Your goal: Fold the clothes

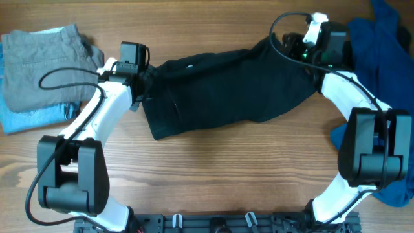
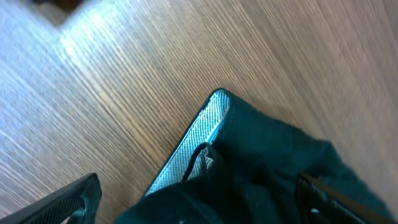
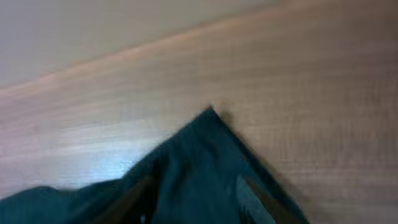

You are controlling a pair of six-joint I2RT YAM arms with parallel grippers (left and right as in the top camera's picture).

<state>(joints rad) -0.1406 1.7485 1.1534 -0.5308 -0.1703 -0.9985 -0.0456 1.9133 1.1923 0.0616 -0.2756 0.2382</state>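
A small pale mark (image 1: 189, 65) is seen on the long, dark teal-black cloth garment (image 1: 226, 84), close to the left pincer (image 1: 143, 83); it is too small to be read. In the left wrist view, a band of pale blue-white mesh lining (image 2: 196, 140) is shown just ahead of the left pincer (image 2: 196, 208), running along a turned-up edge of the garment (image 2: 280, 162) to a rounded corner.

The garment is spread lengthwise on the light wooden table (image 1: 226, 175), stretched from the left pincer to the right pincer (image 1: 291, 46). It is wider and squarer at the left pincer's end and narrower at the right pincer's end, with soft creases across it.

The left pincer's jaws are held wide: one finger (image 2: 71, 199) is parted from the cloth by bare wood, while the other finger (image 2: 323, 196) is laid against the bunched fabric.

The right pincer (image 3: 194, 199) is partly open, its fingers (image 3: 134, 199) parting over the garment (image 3: 199, 162), whose pointed corner is pushed out just ahead of them; this view is blurred.

Behind the left pincer, away from the garment, a folded grey cloth piece (image 1: 42, 61) is stacked on a folded light blue one (image 1: 29, 116). Behind the right pincer, a crumpled heap of deep blue clothing (image 1: 381, 39) is piled.
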